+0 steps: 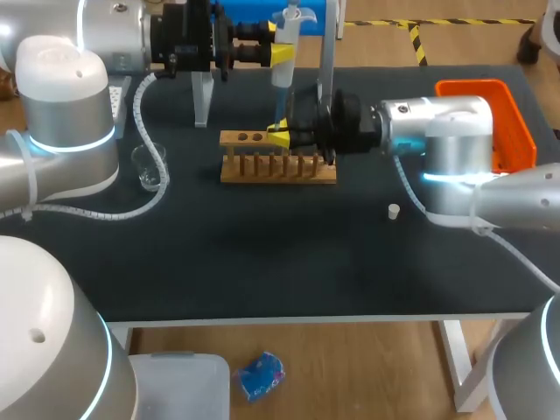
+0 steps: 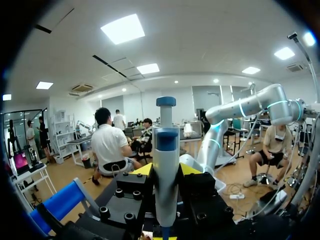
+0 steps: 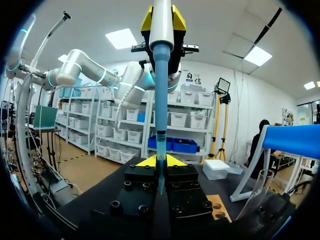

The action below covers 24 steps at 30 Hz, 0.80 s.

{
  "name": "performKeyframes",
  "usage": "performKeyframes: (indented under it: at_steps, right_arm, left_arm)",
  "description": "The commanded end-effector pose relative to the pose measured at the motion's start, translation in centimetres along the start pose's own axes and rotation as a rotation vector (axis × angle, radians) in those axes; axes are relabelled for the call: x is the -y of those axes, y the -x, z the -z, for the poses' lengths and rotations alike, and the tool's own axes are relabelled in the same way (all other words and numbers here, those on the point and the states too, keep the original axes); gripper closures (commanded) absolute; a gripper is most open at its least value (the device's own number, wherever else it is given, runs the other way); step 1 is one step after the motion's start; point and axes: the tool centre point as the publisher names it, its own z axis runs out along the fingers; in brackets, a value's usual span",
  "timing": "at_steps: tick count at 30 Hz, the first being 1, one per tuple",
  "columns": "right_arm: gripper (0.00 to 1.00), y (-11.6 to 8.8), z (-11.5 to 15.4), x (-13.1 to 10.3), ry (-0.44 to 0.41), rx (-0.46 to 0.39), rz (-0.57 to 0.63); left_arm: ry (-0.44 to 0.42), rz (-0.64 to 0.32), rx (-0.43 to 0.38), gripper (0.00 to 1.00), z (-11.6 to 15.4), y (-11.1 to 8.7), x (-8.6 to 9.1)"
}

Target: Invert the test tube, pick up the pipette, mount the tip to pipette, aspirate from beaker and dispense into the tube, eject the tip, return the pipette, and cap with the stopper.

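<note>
— Above the wooden rack (image 1: 277, 166), my left arm is reaching in from the far left with its wrist level. My left gripper (image 1: 282, 54) is clamping the pipette (image 1: 285, 44) upright by its body. How is the other side looking to you?

— I am seeing my right arm stretching in level from the right, past the middle. My right gripper (image 1: 278, 136) is hanging just over the top of the rack. Its fingers are pinching in on the slim tip at the lower end of the pipette.

— Is the head view showing the tube?

— Not that I can make out between my right gripper's yellow tips. The right wrist view is giving me the line-up. The pipette is coming straight down from the left gripper overhead, and its slim tip is reaching to my fingertips. I cannot tell whether the tip is inside the mouth of a tube there.

— The left wrist view is adding the blue plunger button (image 2: 165, 101) on top of the pipette. It is also showing the yellow pads (image 2: 142, 171) pressing the body from either side.

— Only the head view is giving me the rest of the table. The beaker (image 1: 149, 166) is standing well to the left of the rack. The white stopper (image 1: 394, 211) is lying alone near my right arm, and the orange bin (image 1: 490, 114) is sitting at the far right.
</note>
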Motion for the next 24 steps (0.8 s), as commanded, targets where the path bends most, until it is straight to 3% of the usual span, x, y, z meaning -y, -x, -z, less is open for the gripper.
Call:
performKeyframes:
  at_steps: [1,2,3,4,15,24]
  right_arm:
    - [1.00,0.0,0.1,-1.3,-0.001,-0.003,0.006]
    - [0.95,0.0,0.1,-1.4,0.000,-0.002,0.007]
    - [0.55,0.0,0.1,-1.4,0.000,-0.001,0.009]
    - [0.00,0.0,0.1,-1.5,-0.001,0.001,0.010]
    - [0.00,-0.1,1.0,-1.6,-0.009,0.010,0.008]
    - [0.00,-1.5,4.5,0.0,-0.129,0.011,0.029]
  left_arm:
    - [0.002,0.001,0.001,1.00,0.1,-0.1,-0.7]
    - [0.002,0.001,0.001,1.00,0.1,-0.1,-0.7]
    - [0.002,0.001,0.001,1.00,0.1,-0.1,-0.7]
    - [0.002,0.001,0.001,1.00,0.1,-0.1,-0.7]
    - [0.002,0.001,0.001,1.00,0.1,-0.1,-0.7]
    - [0.002,0.001,0.001,1.00,0.1,-0.1,-0.7]
